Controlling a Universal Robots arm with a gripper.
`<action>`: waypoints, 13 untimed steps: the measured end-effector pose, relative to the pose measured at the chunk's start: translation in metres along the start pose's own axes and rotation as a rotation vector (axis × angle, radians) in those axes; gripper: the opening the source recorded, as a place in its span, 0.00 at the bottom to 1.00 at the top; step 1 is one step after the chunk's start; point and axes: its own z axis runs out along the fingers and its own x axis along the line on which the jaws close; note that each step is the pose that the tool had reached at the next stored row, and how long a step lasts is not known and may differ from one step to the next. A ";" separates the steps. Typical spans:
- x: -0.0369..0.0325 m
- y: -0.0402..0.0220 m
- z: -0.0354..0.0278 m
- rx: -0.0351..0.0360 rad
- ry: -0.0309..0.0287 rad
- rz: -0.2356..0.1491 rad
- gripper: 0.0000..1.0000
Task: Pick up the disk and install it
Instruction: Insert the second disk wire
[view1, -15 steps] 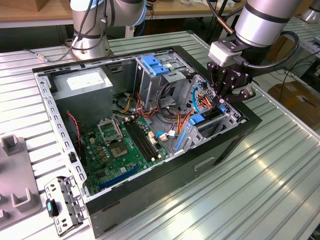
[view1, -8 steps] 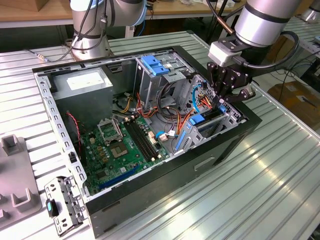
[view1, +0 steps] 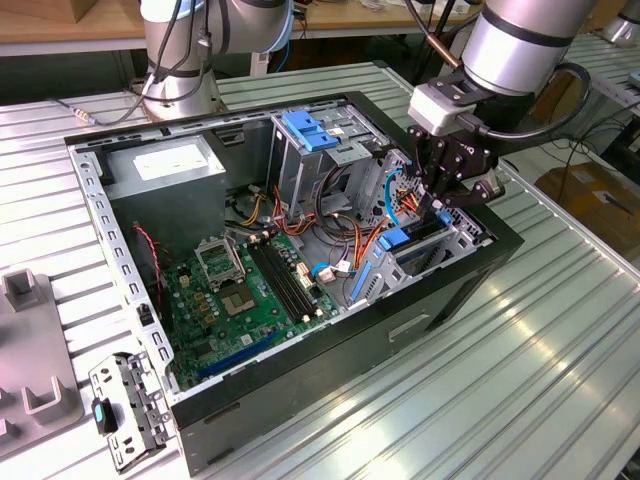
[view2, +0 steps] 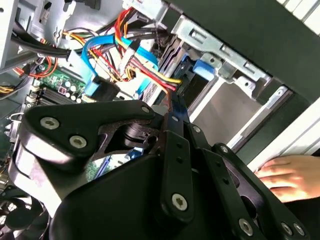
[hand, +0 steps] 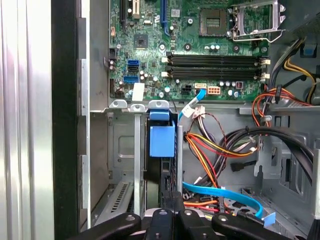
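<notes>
Case: open black desktop computer case (view1: 300, 420) lying on its side.
Disk: dark hard drive in bright blue plastic carrier (hand: 162, 142), seated in the case's drive bay.
Gripper: black two-finger gripper (view1: 440, 205) just above the disk, fingers together, gripping nothing.
Hand: person's hand (view2: 285, 177) beside the case.

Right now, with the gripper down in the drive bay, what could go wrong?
1. The gripper works right beside a loose bundle of cables; it could snag or pinch one.
2. A person's hand rests near the case in the second wrist view, so arm motion could strike it.
3. The disk sits on edge in the metal bay; it may jam if skewed.
</notes>
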 end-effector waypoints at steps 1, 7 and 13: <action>0.0000 0.0000 0.0000 0.0000 0.0000 0.000 0.11; 0.0000 -0.0004 -0.0122 0.0002 -0.0009 0.000 0.11; -0.0019 -0.0013 -0.0379 0.0002 -0.0007 0.000 0.11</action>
